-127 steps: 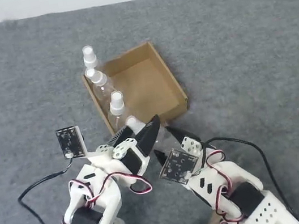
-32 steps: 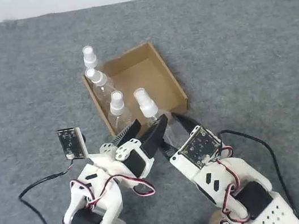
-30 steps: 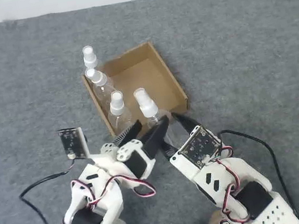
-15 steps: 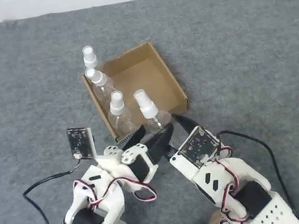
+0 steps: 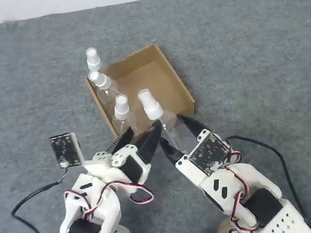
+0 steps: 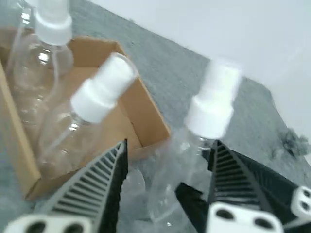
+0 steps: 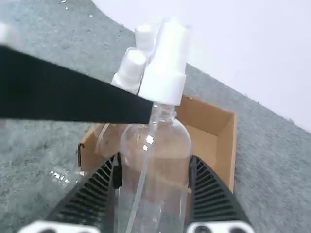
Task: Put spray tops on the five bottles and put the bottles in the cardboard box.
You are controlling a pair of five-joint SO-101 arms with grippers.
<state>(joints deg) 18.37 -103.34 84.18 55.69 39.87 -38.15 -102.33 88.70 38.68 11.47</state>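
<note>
Black-fingered, your right gripper [image 5: 173,132] clamps the clear plastic bottle with a white spray top [image 5: 164,122]. Your left gripper [image 5: 140,138] gapes empty at its 9 o'clock. Carried low toward 12 o'clock, it could catch the brown cardboard box [image 5: 186,97] on the near wall.

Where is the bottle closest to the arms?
High view: the bottle is gripped in the right tool, at the cardboard box's near edge, with the open left tool beside it.

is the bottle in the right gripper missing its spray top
No, a white spray top sits on the bottle in the right gripper.
</note>
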